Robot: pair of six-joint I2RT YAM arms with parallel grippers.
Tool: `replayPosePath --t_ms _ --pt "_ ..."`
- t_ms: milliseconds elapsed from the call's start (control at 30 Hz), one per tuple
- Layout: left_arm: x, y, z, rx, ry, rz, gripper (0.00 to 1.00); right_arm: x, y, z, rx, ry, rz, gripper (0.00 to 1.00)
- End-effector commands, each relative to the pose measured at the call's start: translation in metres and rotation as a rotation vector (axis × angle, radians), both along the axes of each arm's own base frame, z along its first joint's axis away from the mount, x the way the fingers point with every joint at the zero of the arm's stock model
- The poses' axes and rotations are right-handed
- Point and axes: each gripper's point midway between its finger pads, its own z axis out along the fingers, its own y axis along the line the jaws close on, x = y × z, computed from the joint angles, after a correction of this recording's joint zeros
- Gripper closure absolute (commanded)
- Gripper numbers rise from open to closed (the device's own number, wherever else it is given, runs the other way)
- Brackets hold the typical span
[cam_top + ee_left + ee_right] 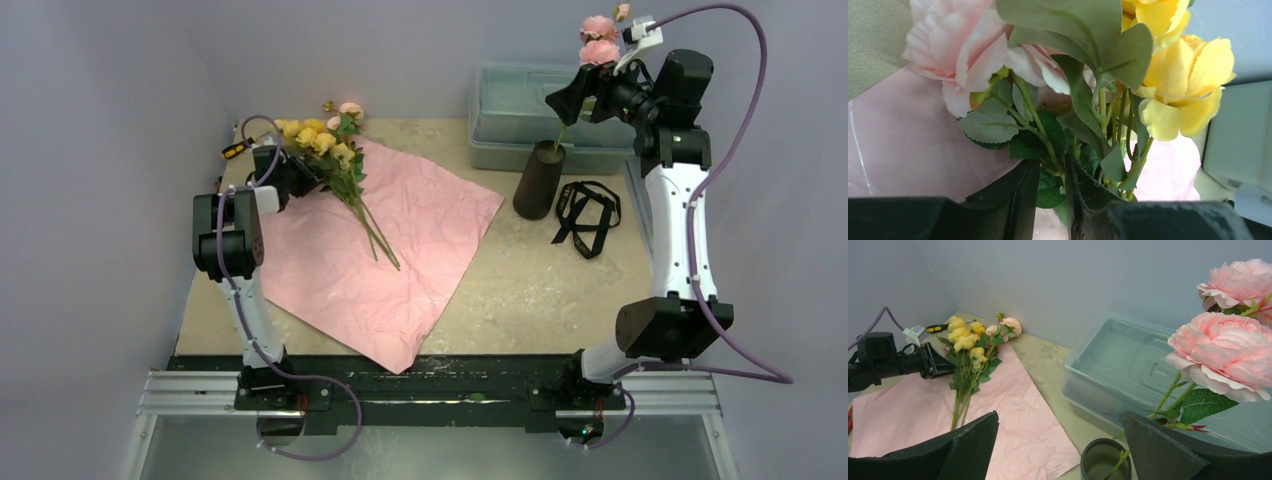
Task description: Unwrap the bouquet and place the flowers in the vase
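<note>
Black fingers [1020, 200] of the left tool [1052, 167] pinch the green stems of the flowers [1188, 85], which lie just ahead of it on the pink paper [908, 150]. The right tool [1058, 450] is released, its jaws wide above the vase [1090, 460], which holds pink blooms [1218, 350]. Step in hand: grasping the remaining flowers. The next move calls for lifting them clear, carrying them to the vase and lowering them stem-first.

No legible text anywhere, seemingly.

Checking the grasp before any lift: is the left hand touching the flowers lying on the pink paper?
Touching. In the left wrist view the left hand pinches the flowers by their green stems and leaves, between its nearly closed fingers.
</note>
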Motion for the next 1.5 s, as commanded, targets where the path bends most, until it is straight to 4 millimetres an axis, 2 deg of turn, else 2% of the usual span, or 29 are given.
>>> replayPosePath --t_ms 0,133,267,367,467,733,900,967,1167,1300,1467 --pt "0.021 -0.003 0.014 -0.011 -0.076 -0.007 0.78 0.000 0.003 0.019 0.004 -0.044 -0.004 0.02" --pt "0.019 0.000 0.020 -0.007 -0.067 0.010 0.88 0.000 0.004 0.019 -0.002 -0.047 -0.002 0.02" --pt "0.011 0.005 0.049 -0.003 -0.089 0.049 0.99 0.002 0.006 0.018 0.001 -0.049 0.004 0.02" --pt "0.003 0.009 0.077 0.012 -0.121 0.081 1.00 0.003 0.008 0.018 0.002 -0.052 0.011 0.02" --pt "-0.001 0.013 0.097 0.031 -0.142 0.097 1.00 0.004 0.010 0.018 0.002 -0.054 0.021 0.02" --pt "-0.018 0.034 0.131 0.151 -0.135 0.174 1.00 0.004 0.014 0.017 -0.002 -0.055 0.041 0.02" --pt "-0.026 0.030 0.162 0.205 -0.221 0.116 1.00 0.001 0.022 0.014 0.003 -0.048 0.070 0.02" --pt "-0.026 0.024 0.180 0.216 -0.276 0.075 1.00 -0.001 0.027 0.012 0.008 -0.041 0.091 0.02" --pt "-0.029 -0.014 0.236 0.195 -0.441 -0.153 1.00 -0.008 0.045 0.002 0.001 -0.017 0.147 0.02" --pt "-0.043 -0.051 0.279 0.179 -0.592 -0.351 1.00 -0.015 0.061 -0.005 0.011 0.007 0.200 0.02" --pt "-0.068 -0.103 0.325 0.072 -0.764 -0.564 1.00 -0.033 0.101 -0.019 0.024 0.046 0.329 0.02"
